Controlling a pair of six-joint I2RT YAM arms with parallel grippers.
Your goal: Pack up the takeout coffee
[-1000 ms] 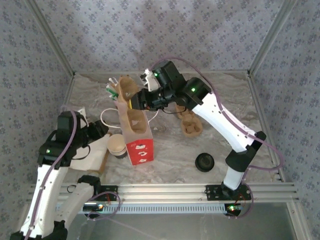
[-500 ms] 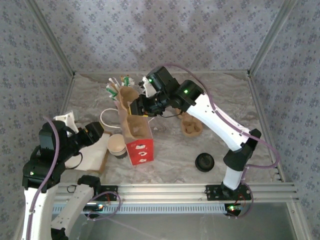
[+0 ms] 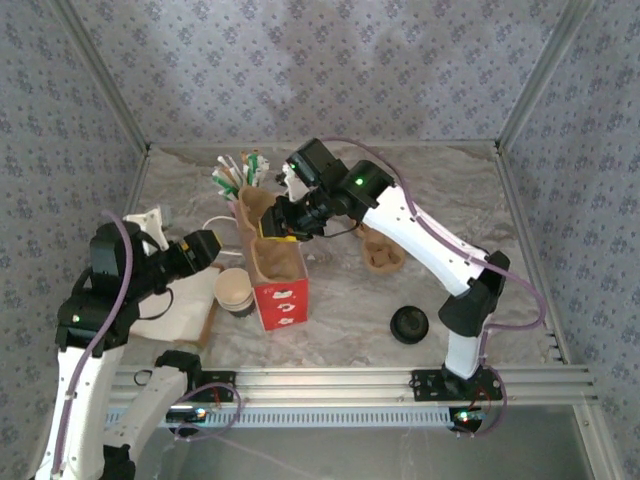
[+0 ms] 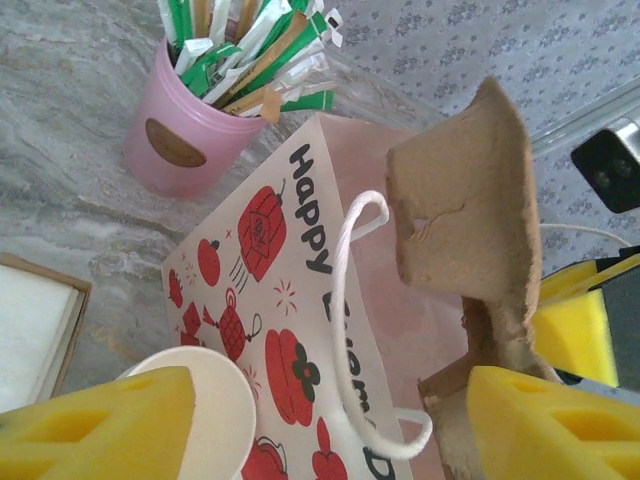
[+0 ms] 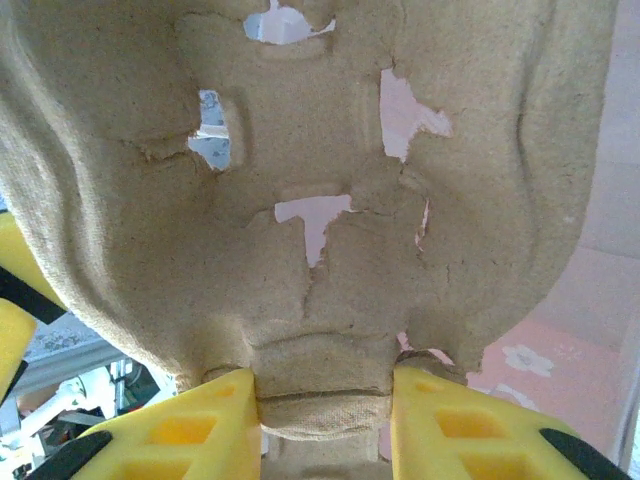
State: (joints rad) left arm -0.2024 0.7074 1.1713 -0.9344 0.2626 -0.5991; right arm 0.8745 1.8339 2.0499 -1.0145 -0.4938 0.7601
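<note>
The pulp carrier [image 3: 262,222] is gripped in the jaws of the right gripper [image 5: 325,405], partly inside the red bag [image 3: 281,296]. The left gripper [image 3: 200,248] is held beside the bag, jaws open. The paper cup [image 3: 234,290] and lid [image 3: 410,324], flanking the bag, are not yet packed.

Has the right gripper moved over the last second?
Yes. The right gripper, shut on the pulp carrier, has moved down, lowering the carrier into the bag.
</note>
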